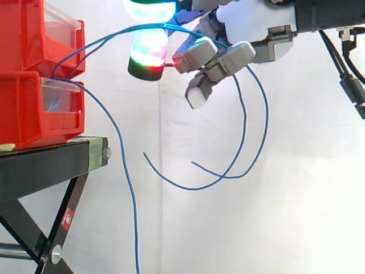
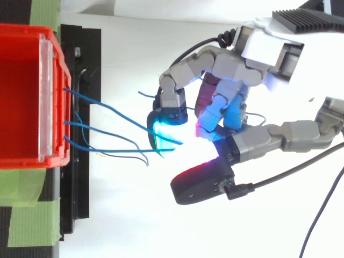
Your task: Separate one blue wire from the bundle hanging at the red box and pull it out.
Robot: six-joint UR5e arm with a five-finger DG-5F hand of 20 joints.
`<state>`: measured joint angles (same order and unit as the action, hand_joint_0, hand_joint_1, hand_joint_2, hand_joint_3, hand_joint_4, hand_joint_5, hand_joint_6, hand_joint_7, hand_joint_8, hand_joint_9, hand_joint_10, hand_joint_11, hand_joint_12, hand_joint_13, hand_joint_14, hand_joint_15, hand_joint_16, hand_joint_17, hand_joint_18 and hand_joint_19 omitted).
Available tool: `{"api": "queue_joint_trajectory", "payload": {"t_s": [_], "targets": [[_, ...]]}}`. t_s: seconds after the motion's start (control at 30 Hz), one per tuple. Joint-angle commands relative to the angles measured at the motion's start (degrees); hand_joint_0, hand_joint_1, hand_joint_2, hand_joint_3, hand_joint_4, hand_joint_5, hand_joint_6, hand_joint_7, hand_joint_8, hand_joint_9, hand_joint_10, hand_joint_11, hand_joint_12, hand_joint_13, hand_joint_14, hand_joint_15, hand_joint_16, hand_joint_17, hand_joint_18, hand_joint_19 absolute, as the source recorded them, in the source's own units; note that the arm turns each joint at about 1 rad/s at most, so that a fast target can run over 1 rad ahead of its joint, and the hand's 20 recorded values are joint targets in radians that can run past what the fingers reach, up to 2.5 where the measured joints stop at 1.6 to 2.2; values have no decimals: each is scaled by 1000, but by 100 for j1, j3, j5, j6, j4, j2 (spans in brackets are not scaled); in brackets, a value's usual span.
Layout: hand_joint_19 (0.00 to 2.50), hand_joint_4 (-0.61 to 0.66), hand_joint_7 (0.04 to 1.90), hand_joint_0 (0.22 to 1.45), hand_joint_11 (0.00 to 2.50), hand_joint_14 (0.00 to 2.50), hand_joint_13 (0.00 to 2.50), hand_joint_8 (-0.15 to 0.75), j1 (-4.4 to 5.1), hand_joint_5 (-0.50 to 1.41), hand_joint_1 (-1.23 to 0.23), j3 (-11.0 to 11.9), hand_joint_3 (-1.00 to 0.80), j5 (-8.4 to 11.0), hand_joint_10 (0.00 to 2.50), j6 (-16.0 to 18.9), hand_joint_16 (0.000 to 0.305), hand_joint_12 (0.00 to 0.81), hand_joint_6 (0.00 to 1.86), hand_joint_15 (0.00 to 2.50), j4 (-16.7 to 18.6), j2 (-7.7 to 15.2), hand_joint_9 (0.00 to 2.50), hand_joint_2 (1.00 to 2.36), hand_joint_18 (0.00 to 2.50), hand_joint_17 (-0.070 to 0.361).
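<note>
Several thin blue wires come out between the two stacked red bins (image 1: pixel 23 108) at the left. Two of the blue wires (image 1: pixel 97 41) rise to my hand (image 1: pixel 251 23) at the upper right, pass through it and hang beyond in long loops (image 1: pixel 194 188) with free ends. A third blue wire (image 1: pixel 129 182) drops straight down past the stand. My hand's curled fingers (image 1: pixel 199 54) and glowing thumb pad (image 1: pixel 149 54) pinch the raised wires. From above, the hand (image 2: pixel 263 48) is to the right of the red bin (image 2: pixel 54 156), with wires (image 2: pixel 115 111) stretched across the gap.
The bins sit on a black stand (image 1: pixel 45 162) with crossed legs below. Green tape (image 2: pixel 27 204) marks the stand's surface beside the bin. A white curtain is behind everything, and there is open air below and to the right of the hand.
</note>
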<state>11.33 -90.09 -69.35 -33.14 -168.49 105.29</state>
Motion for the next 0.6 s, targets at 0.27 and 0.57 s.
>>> {"api": "queue_joint_trajectory", "payload": {"t_s": [0.27, 0.57], "targets": [[645, 208, 1157, 611, 1748, 25, 1697, 399, 1, -151, -753, 0, -275, -9, 1, 0, 56, 378, 900, 1652, 9, 1, 1432, 1017, 1034, 127], [618, 201, 1140, 632, 1784, 27, 1598, 371, -8, -183, -908, 0, -248, -9, 0, 0, 58, 380, 912, 1632, 0, 1, 1260, 1020, 937, 130]]}}
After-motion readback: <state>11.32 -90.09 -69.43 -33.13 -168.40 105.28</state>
